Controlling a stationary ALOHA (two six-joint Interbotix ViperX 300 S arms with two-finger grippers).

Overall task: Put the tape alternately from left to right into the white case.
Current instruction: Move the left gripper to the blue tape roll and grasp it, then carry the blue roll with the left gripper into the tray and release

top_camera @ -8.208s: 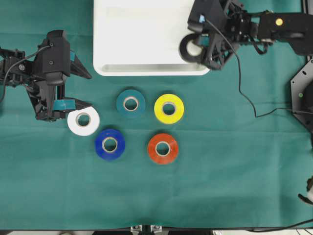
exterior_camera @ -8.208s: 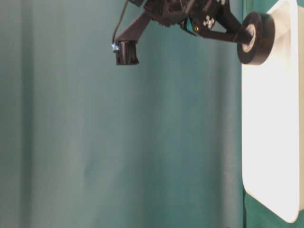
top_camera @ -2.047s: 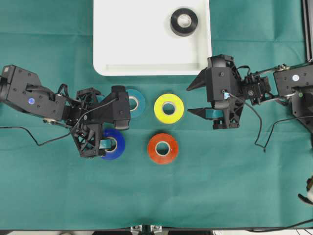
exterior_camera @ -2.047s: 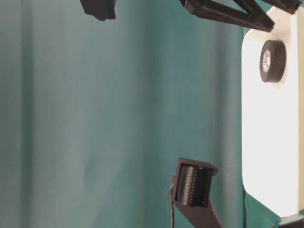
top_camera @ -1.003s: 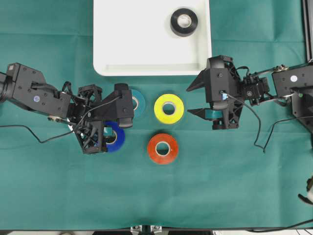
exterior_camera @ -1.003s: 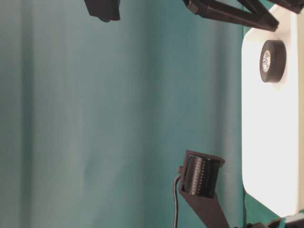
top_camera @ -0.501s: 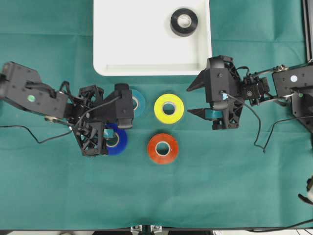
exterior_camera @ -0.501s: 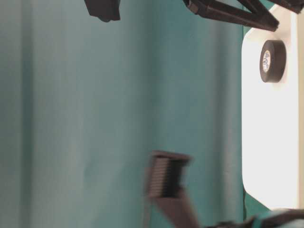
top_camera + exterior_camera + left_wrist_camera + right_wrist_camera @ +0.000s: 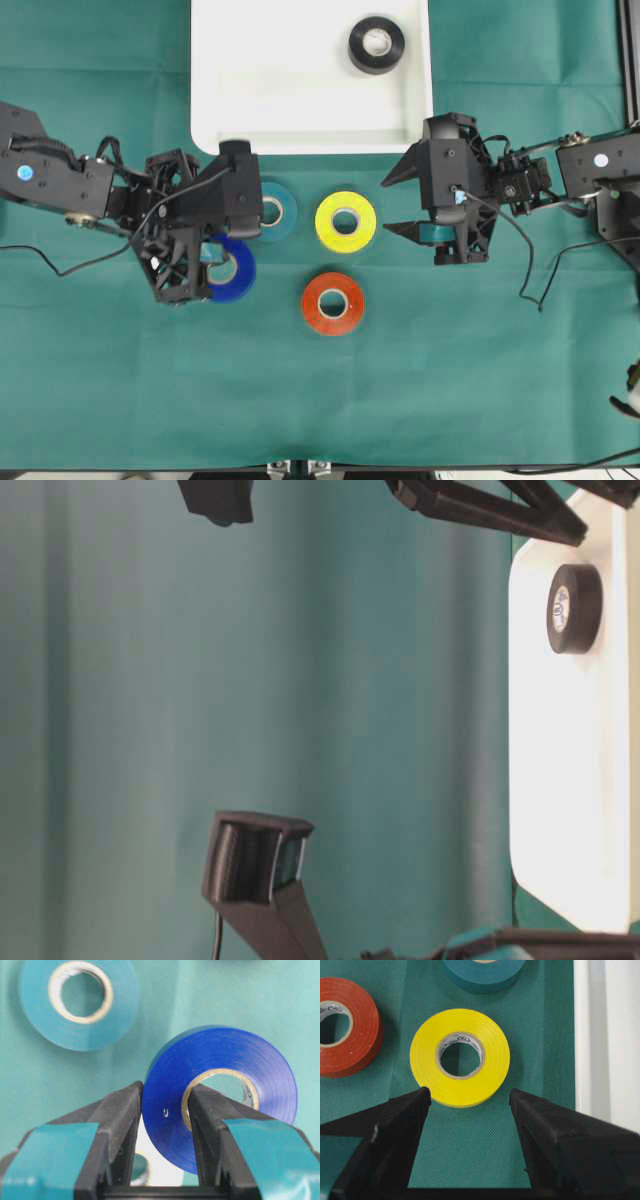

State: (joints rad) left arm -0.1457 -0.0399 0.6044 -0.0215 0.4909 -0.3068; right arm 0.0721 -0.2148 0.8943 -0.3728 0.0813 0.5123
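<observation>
Blue roll [image 9: 220, 1095] pinched through its core by the left gripper [image 9: 165, 1125], tilted up off the green cloth [image 9: 450, 380] just beside the teal roll [image 9: 272, 210]. Right gripper [image 9: 467, 1105] spread wide, flanking the yellow roll [image 9: 460, 1057]. Black roll [image 9: 377, 45] lying inside the white case [image 9: 290, 90]; red-orange roll [image 9: 333, 302] flat on the cloth.

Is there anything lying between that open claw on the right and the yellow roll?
No. Only bare green cloth lies between the right gripper and the yellow roll, seen in the right wrist view.
</observation>
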